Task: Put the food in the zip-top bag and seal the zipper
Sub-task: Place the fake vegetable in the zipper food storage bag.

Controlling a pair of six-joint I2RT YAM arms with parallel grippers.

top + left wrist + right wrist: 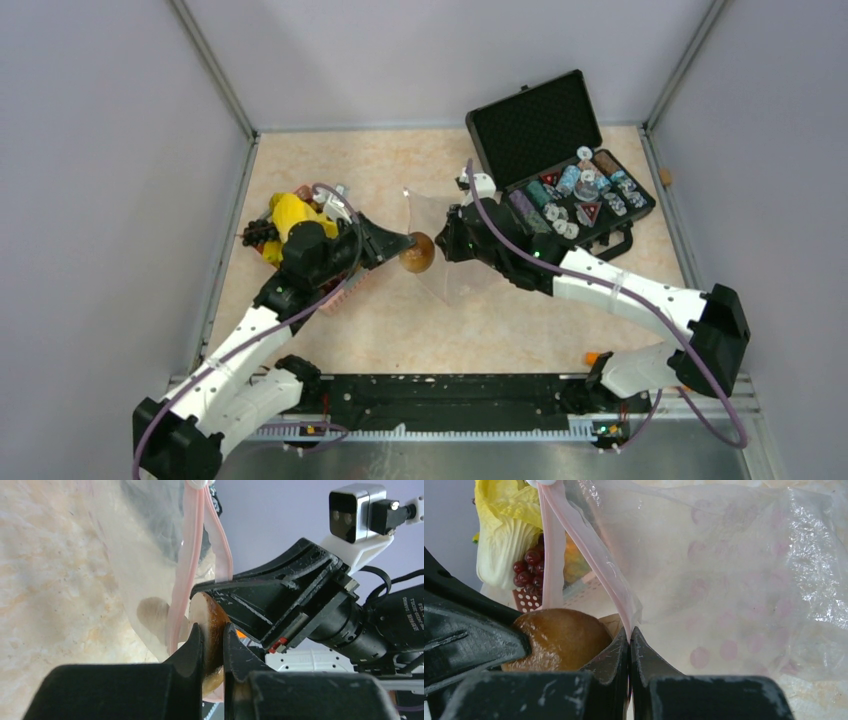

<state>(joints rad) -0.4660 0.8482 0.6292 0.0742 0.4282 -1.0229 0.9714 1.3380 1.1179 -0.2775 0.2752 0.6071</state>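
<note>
Overall, the left gripper [402, 243] was found closed to a narrow gap on a brown kiwi-like toy ball [417, 253]. In the left wrist view its two black fingers [192, 647] pressed the ball from either side, and the ball filled the space between them.

The ball was held off the marbled beige bench [480, 320], at the mouth of the clear crinkly plastic zip-top bag with faint pink spots [734, 580]. It sat just beside the thin pale-pink zipper strip [589, 555]. Whether any part of the ball had passed inside the mouth could not be determined.

The right gripper [629, 645] was all but fully closed, its fingertips pinching the zipper strip at the bag's mouth edge. The strip rose from that pinch toward the top of the right wrist view, and a second run of it hung apart from the first, so the mouth stood open. The two grippers met tip to tip near the middle of the bench.

Remaining food lay at the far left in a pink lattice basket [524, 602]. It included a yellow leafy toy piece [504, 530] and a dark red toy grape bunch [529, 567].

An open black hard case [540, 125] holding small assorted items stood at the far right, only a short way from the bag.
</note>
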